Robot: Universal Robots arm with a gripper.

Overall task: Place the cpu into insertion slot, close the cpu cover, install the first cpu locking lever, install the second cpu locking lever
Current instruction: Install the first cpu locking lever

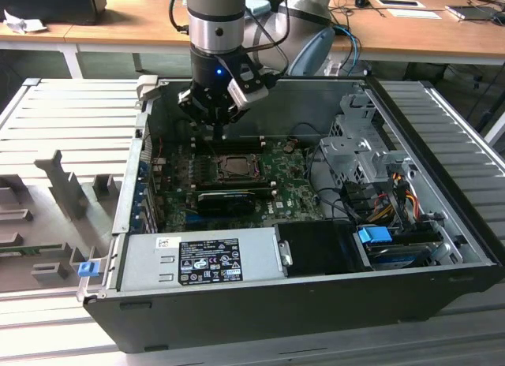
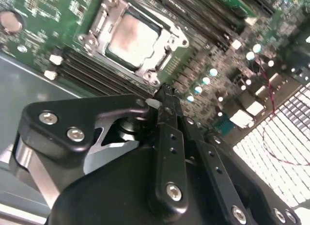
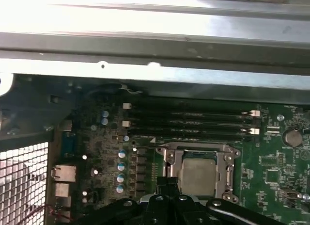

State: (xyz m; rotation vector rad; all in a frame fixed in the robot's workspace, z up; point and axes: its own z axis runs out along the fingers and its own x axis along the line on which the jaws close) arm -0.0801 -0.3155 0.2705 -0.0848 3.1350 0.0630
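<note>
tool (image 2: 163,92) closed tight | just beside insertion slot (image 2: 95,27) | cpu (image 2: 131,37) seated inside

Exterior overview; wrist views near insertion slot (image 3: 226,169) (image 2: 167,46)

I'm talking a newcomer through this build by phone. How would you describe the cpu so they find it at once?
Look inside the open computer case at the green motherboard. Near its middle, beside the long black memory slots, sits the cpu: the one flat, pale silver square, ringed by a metal cpu cover.
</note>
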